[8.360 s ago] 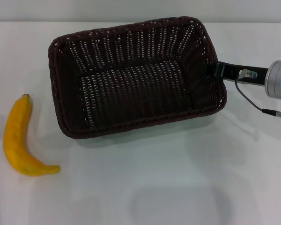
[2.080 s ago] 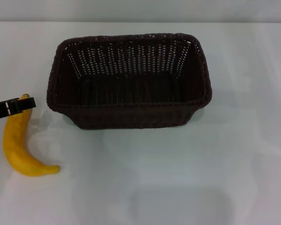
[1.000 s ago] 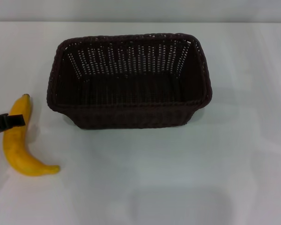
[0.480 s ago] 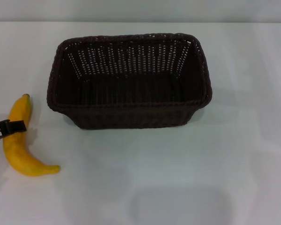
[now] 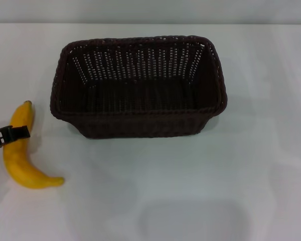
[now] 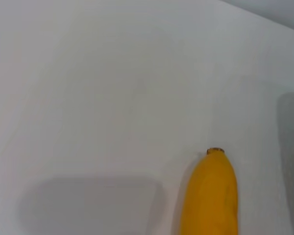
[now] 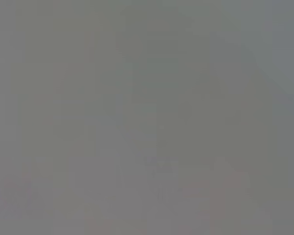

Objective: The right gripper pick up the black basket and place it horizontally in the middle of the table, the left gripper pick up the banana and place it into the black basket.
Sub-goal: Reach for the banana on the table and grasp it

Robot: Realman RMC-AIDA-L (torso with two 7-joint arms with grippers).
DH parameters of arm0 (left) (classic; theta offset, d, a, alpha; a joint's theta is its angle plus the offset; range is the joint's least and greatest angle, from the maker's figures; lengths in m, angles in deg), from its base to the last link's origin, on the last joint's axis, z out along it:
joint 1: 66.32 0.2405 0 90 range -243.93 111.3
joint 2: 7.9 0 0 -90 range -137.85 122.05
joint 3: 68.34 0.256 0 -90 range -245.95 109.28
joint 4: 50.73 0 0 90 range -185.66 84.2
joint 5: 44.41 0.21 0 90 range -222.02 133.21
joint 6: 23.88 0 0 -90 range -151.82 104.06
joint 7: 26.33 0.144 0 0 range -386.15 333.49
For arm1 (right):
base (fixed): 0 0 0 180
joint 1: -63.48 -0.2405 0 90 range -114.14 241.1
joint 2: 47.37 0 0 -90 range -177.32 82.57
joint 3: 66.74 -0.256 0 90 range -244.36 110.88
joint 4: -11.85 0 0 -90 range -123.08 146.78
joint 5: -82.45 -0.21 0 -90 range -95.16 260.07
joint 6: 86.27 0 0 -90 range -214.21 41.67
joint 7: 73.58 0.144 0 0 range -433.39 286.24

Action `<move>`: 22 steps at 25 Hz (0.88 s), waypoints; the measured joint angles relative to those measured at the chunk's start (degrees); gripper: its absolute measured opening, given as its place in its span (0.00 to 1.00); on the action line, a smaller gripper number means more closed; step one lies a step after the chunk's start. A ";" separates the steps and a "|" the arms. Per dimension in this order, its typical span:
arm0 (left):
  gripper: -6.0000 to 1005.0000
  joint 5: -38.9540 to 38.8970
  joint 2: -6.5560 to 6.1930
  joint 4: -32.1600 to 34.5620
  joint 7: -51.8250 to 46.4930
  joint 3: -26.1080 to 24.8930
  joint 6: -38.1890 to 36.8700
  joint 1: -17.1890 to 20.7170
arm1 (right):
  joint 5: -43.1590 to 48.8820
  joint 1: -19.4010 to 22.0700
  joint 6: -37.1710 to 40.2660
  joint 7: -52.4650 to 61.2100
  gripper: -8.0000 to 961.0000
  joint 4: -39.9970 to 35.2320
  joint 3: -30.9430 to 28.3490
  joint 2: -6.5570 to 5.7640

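Banana [image 6: 209, 198] end with dark tip, lying on white table [image 6: 88, 98].

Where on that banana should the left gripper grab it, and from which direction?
Judging by its pose, grip the banana across its thick middle, coming down from above. It lies flat on the table with both sides clear, and the left gripper already sits over its upper half. The ends taper, so a hold there might slip.
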 joint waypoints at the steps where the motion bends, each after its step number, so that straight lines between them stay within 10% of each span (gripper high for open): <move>1: 0.72 -0.02 0.00 -0.15 0.00 0.01 -0.08 0.00 | 0.00 0.02 -0.03 -0.04 0.75 -0.07 0.00 0.01; 22: 0.71 -1.49 -0.01 -4.95 0.97 0.15 -2.41 -1.55 | 0.00 0.71 0.11 -0.20 0.75 -1.31 0.09 0.02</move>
